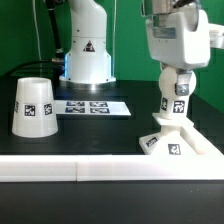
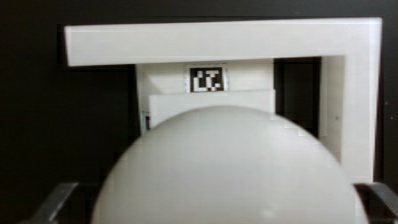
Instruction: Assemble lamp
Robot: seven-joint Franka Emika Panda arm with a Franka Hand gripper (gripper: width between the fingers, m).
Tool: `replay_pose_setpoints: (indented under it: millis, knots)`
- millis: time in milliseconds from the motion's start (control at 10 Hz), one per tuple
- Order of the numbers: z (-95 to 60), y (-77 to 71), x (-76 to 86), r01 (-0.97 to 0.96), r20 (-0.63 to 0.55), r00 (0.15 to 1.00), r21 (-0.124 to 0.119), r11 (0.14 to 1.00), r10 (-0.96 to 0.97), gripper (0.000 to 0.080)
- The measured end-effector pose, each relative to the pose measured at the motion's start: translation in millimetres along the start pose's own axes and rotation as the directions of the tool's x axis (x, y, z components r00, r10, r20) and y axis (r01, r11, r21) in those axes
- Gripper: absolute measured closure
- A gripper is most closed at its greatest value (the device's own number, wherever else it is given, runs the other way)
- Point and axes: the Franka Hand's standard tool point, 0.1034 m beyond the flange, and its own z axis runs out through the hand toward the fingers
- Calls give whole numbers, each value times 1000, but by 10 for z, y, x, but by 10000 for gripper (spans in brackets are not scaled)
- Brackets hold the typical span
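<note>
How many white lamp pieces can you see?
3. The tapered white shade stands apart at the exterior view's left; the round white bulb sits on the low white pyramid base, right.

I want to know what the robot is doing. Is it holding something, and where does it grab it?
Yes. The gripper holds the bulb, grabbing its round top from both sides. The bulb's neck points down over the base.
</note>
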Motion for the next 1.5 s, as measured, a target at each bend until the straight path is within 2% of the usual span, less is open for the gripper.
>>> replay_pose_setpoints:
  millis: [300, 600, 700, 800, 900, 1100, 1400, 1500]
  knots:
    - [-1, -18, 2, -282, 40, 959, 9, 959, 281, 220]
    - [-25, -65, -19, -403, 60, 914, 24, 915, 401, 220]
    - [-20, -63, -24, -387, 62, 921, 26, 922, 384, 220]
    - [-14, -59, -23, -365, 60, 930, 25, 931, 363, 130]
    - [-9, -38, -28, -272, 54, 961, 14, 962, 271, 109]
    - [-4, -21, -42, -161, 55, 985, 6, 987, 161, 101]
    - [3, -19, -43, -159, 56, 986, 6, 987, 159, 101]
    - [2, -6, -46, -99, 53, 994, 3, 995, 99, 101]
